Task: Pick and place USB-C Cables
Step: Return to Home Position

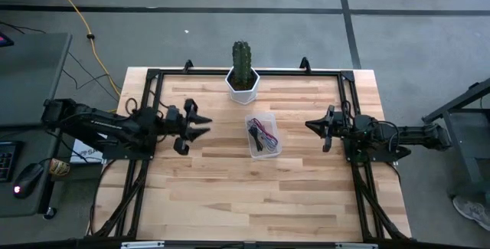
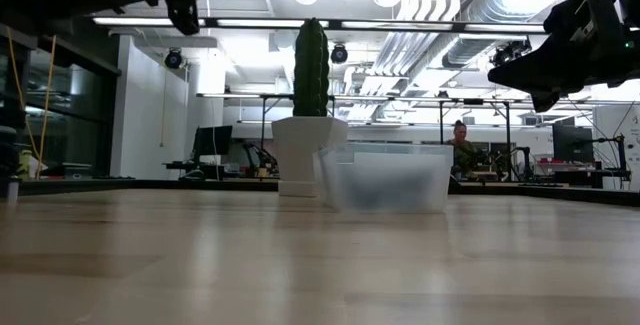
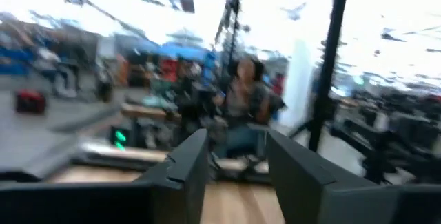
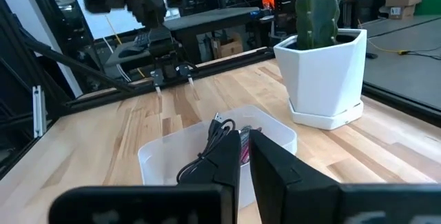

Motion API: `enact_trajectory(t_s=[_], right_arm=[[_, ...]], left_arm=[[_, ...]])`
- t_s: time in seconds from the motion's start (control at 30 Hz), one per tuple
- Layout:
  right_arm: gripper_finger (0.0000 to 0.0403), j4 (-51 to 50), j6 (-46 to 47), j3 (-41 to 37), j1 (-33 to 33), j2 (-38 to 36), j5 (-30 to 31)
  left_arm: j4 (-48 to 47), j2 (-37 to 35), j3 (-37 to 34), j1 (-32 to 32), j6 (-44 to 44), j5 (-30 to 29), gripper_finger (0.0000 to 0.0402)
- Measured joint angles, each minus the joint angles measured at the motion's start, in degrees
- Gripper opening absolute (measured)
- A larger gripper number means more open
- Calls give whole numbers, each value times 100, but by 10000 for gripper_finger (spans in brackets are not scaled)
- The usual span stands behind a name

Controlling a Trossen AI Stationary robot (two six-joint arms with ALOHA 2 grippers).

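Your USB-C Cables (image 1: pixel 262 136) lie bundled inside the clear bin (image 1: pixel 249 143) at mid-table; placing looks finished, and only homing seems left.
The left gripper (image 1: pixel 205 126) hangs left of the bin, jaws partly open and empty. The right gripper (image 1: pixel 311 126) hangs right of it, jaws nearly closed and empty. Next, retract the left arm outward.

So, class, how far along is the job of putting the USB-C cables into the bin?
Done: the cables lie together in the clear bin beside the cactus pot; none show on the table. In hand: nothing; the left gripper is open, the right gripper shut, both empty, raised either side of the bin. Left: apparently only parking the arms.
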Motion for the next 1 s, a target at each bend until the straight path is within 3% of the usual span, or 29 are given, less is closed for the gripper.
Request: enact_trajectory(t_s=[0.23,0.53,0.83,1.0], right_arm=[[24,0,-4,0,0,0,0],[24,0,-6,-2,0,2,0],[24,0,-8,-2,0,4,-16],[24,-1,-8,-2,0,4,-15]], left_arm=[[-1049,-947,-15,710,254,202,11],[-94,-1625,-1304,1116,239,634,1],[-626,-1989,-1288,911,389,1044,0],[-866,-1965,-1290,558,638,704,0]])
